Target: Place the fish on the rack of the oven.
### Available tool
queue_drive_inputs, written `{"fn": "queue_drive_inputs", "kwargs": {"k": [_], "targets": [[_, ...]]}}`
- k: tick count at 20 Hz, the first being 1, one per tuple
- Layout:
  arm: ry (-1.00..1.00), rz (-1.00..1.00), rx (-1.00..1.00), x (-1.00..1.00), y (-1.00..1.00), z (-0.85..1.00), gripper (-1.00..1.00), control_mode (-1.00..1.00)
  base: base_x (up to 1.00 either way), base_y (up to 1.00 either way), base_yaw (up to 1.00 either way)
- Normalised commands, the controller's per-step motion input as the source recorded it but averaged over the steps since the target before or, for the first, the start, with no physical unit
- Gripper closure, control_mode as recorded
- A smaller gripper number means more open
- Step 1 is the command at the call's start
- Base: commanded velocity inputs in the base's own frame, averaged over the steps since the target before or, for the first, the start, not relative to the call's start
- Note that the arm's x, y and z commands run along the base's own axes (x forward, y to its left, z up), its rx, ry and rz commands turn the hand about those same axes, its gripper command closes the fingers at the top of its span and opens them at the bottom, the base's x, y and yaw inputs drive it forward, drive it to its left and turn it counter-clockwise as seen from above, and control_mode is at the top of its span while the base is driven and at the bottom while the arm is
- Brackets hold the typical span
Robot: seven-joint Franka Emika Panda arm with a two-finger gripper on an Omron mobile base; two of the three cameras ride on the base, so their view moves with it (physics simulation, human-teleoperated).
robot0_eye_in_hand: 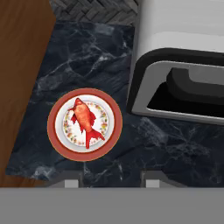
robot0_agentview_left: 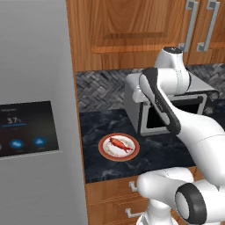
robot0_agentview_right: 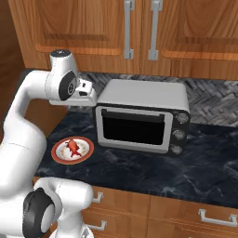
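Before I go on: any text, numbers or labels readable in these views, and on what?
"37": on the fridge's dark display panel, left base view.
Small line above it and round icons below: too blurred to read.
Toaster oven knobs: no legible markings.
Plate: patterned, no text.

The one thing I can read is the number "37" with a small percent sign after it, in pale figures on the dark touch panel (robot0_agentview_left: 27, 128) set into the grey fridge door (robot0_agentview_left: 37, 61). A short line of tiny lettering sits above that number, too blurred to make out. Below it are round blue icons, but they carry no letters I can tell.
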Motion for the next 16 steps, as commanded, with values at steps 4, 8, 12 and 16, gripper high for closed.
{"fn": "queue_drive_inputs", "kwargs": {"k": [4,8,12,16], "targets": [[-0.02,-0.06,-0.11,0.07,0.56,-0.16,-1.0,-1.0,0.0,0.0,0.0],[0.06,0.02,-0.05,-0.13,0.77,-0.95,-1.0,-1.0,0.0,0.0,0.0],[0.03,0.04,0.0,-0.01,0.4,-1.0,-1.0,-1.0,0.0,0.0,0.0],[-0.03,0.06,-0.05,0.06,0.48,-0.97,-1.0,-1.0,0.0,0.0,0.0]]}}
